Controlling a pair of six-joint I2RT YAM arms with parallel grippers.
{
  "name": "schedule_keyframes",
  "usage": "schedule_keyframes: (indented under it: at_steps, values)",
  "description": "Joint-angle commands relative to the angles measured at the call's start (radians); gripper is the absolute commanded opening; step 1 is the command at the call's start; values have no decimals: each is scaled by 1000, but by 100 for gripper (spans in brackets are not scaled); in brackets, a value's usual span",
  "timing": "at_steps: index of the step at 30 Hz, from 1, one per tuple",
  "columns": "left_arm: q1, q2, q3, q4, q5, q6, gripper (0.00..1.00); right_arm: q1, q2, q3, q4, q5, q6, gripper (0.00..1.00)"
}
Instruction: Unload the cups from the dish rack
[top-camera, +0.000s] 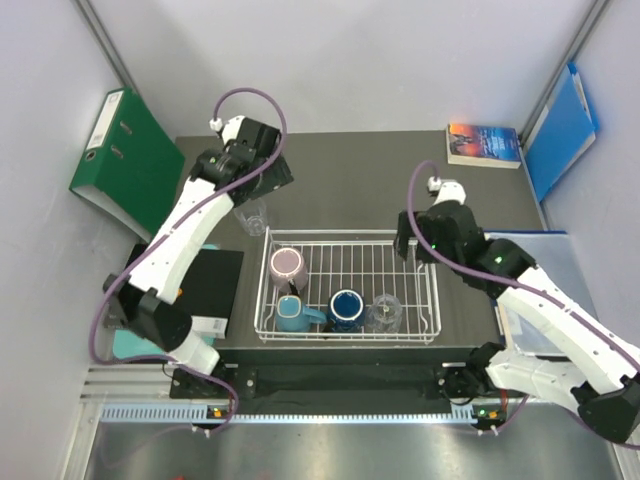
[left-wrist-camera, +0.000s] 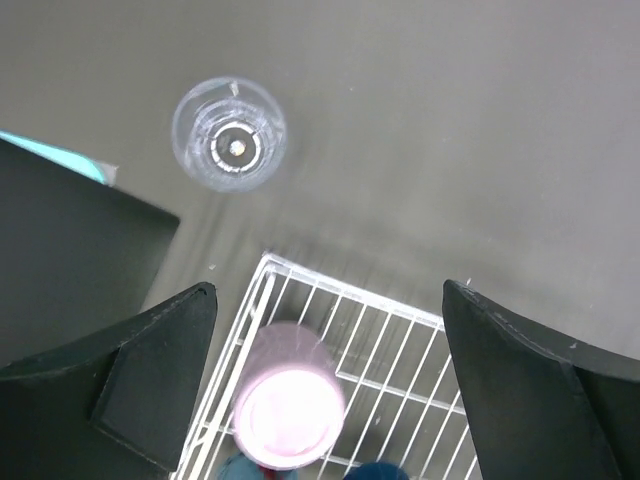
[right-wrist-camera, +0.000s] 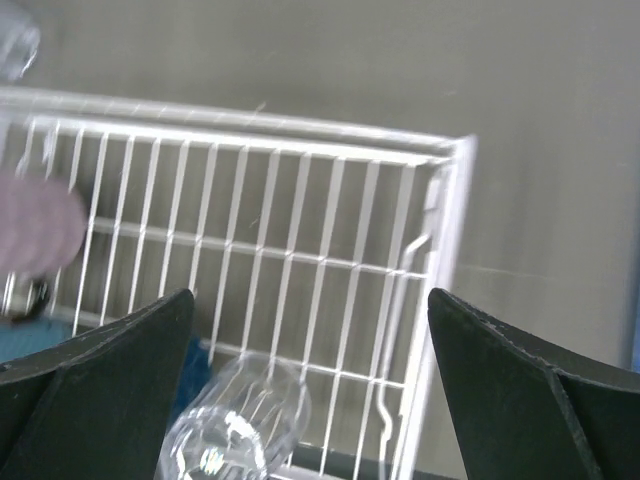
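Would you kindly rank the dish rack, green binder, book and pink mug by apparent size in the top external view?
Largest to smallest:
1. dish rack
2. green binder
3. book
4. pink mug

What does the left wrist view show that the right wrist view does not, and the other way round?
Only the left wrist: a tumbler in full view, upright on the table outside the rack, and a black object at the left edge. Only the right wrist: another tumbler, inside the rack. Both: the white rack and the pink mug, blurred in the right view.
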Motion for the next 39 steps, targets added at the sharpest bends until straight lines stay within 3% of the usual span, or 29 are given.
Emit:
schedule_keyframes:
  at_steps: [1,8,16,27,39]
  values:
    - [-82,-146,-113,77,-120,0,99,132,-45,-57,4,-2,27,100]
    - [-110,-327,-335,120,-141,47,99,321,27,-37,-62,119,194,100]
    - [-108,-476,-450,111,-125,75,99,537,196,78,-165,237,371,100]
    - [-110,-527,-506,118,-104,79,99,561,164,60,-200,318,546,100]
    - [-110,-482,-533,134,-78,62,99,576,49,-133,-231,272,656,100]
